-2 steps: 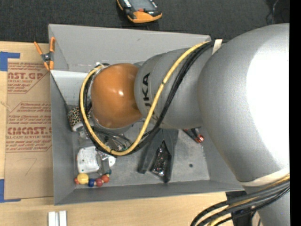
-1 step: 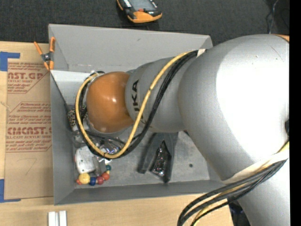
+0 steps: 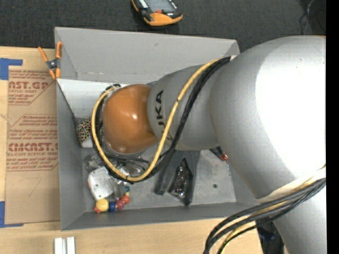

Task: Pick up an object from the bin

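The black-and-orange handheld device with a dark screen lies flat on the dark floor, beyond the top wall of the grey metal bin and well apart from its rim.

Inside the bin:
- A leopard-spotted soft item lies against the left wall.
- A white plastic object lies near the bottom-left corner.
- A cluster of yellow, red and blue beads lies in that corner, just beside the white object.
- A flat black bar and a dark glittery packet lie side by side near the bottom edge, packet on the right.
- A small red item lies toward the right side, partly hidden.
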